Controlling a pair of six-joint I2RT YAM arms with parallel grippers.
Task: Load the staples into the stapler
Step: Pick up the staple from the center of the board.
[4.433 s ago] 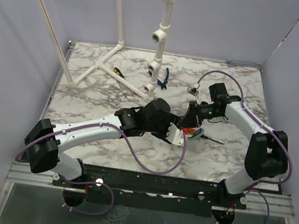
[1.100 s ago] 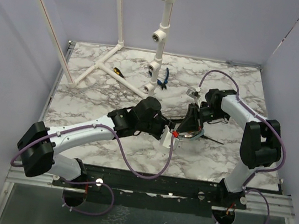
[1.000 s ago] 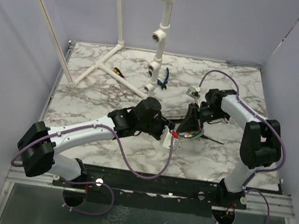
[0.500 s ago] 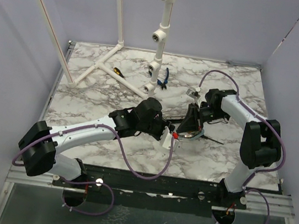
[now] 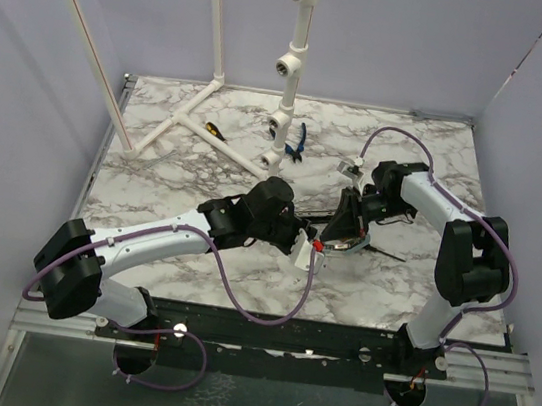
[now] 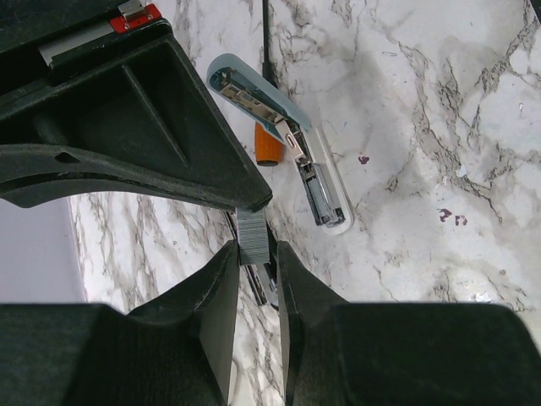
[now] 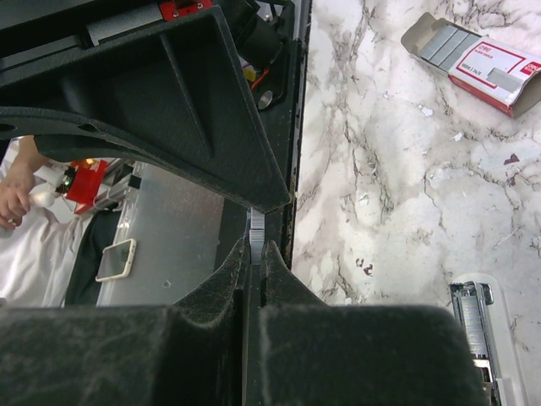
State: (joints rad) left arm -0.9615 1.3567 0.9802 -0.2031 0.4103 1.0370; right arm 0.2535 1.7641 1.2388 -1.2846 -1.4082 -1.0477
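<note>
Both grippers pinched on one staple strip, a bit right of mid-counter

The left gripper (image 6: 254, 250) had its fingers narrowed right down on a short grey staple strip (image 6: 252, 237). The right gripper (image 7: 256, 249) was clamped just as tight on the same strip, so the two met crosswise well above the counter (image 7: 406, 169). The white-and-red staple box (image 7: 483, 66) lay flat on the far side of them, flap open with more strips showing inside. A pale teal stapler (image 6: 287, 135) lay opened up on the marble beside the grippers, with an orange screwdriver handle (image 6: 269, 149) peeking out next to it. What was probably another tool (image 6: 260, 286), a slim dark bit with some metal, poked out below the strip, but too much was hidden to be sure.
</note>
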